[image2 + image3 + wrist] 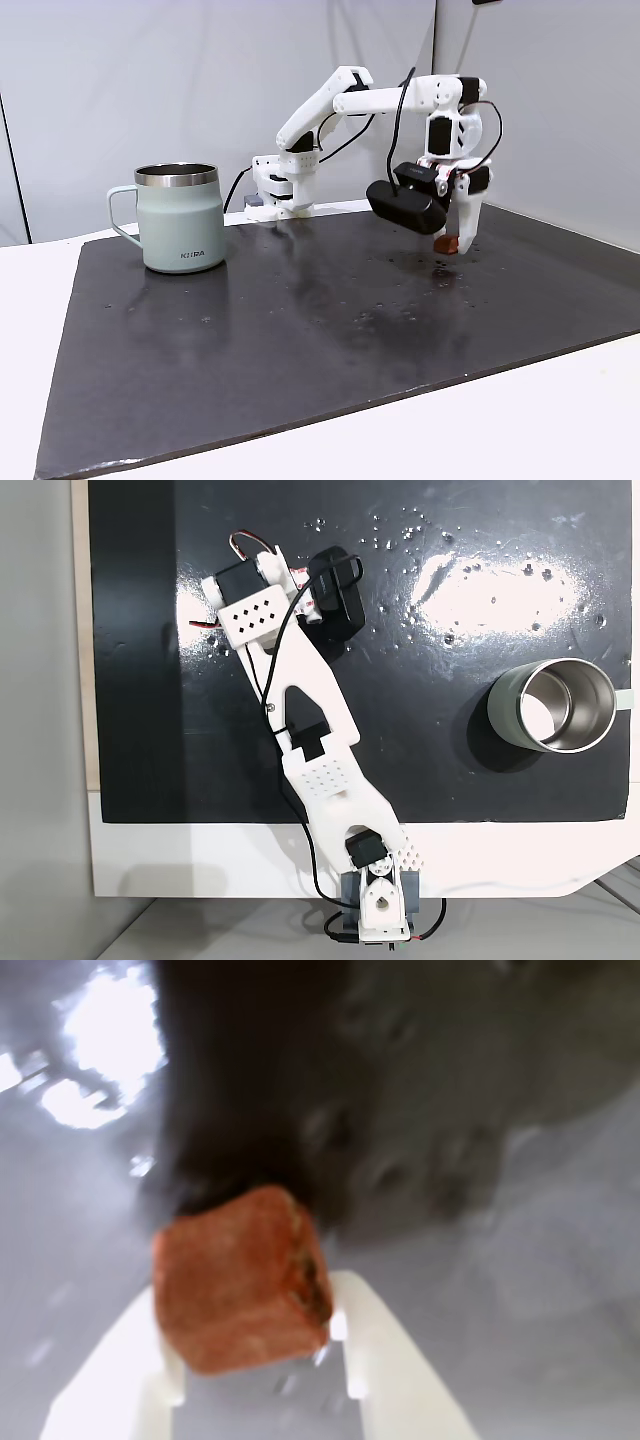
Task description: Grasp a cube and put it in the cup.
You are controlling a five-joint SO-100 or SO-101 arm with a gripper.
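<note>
gripper (450, 243) clenched on cube (240, 1278), well apart from cup (181, 217) | cube: light, stiff, rough; hold flat sides

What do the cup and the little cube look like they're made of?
The cup looks like metal: a bright steel rim and shiny steel interior, with a matte sage-green coating outside. The cube looks like fired clay or a similar matte, grainy terracotta material with chipped, rounded edges, though blur leaves that uncertain.

Small dark lettering on cup (182, 218), unreadable
</note>
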